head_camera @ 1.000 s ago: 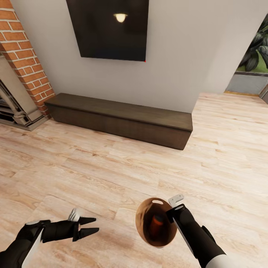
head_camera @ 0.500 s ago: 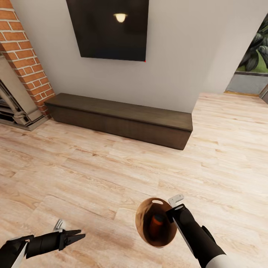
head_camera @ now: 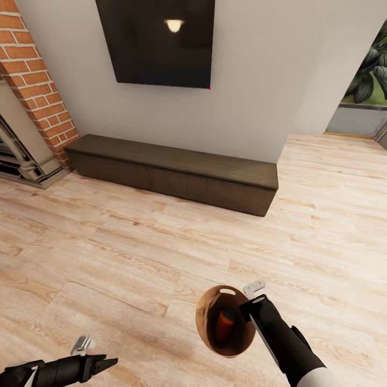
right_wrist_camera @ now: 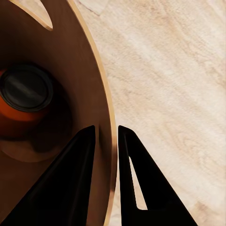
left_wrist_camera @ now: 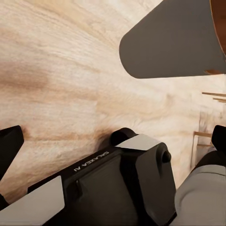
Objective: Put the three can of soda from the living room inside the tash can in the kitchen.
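My right gripper holds the tan-brown trash can just above the light wood floor, low in the head view. In the right wrist view its two black fingers pinch the bin's rim wall, one inside and one outside. An orange-red soda can with a dark top lies at the bottom of the bin. The oval hand slot sits at the far rim. My left gripper hangs at the lower left, open and empty, its fingertips wide apart.
A long low dark wood bench runs along the pale wall ahead, under a black wall panel. A brick fireplace stands at the left. At the right an opening shows green plants. Light plank floor lies between.
My left arm has drawn back and down toward the lower left corner of the head view. The right arm and the bin have stayed still.
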